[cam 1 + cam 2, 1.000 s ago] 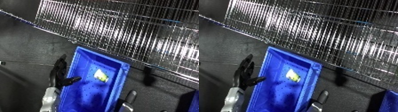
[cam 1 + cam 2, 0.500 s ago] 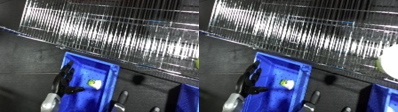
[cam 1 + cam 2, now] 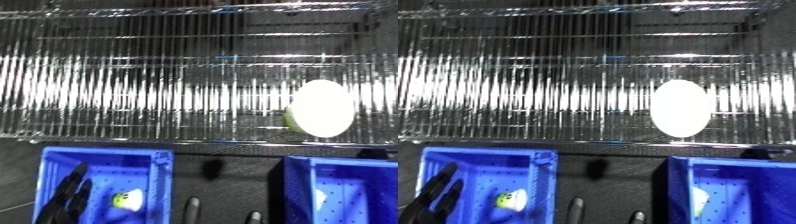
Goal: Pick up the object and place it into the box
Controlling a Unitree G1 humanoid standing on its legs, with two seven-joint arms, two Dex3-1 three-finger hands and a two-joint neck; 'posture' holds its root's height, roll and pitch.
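A small yellow-green and white object lies inside the left blue bin. My left hand hangs over that bin's left side with its fingers straight, apart from the object and holding nothing. Only fingertips of my right hand poke up at the bottom edge between the two bins, straight and empty. A large white oval object rests on the wire shelf above the right blue bin. Something pale shows inside the right bin.
The wire shelf spans the whole upper view, with its front rail just behind both bins. A dark gap of floor separates the bins.
The camera has swung up and to the right, so the shelf fills the view and the right bin and white oval object have come in. My left hand stays over the left bin.
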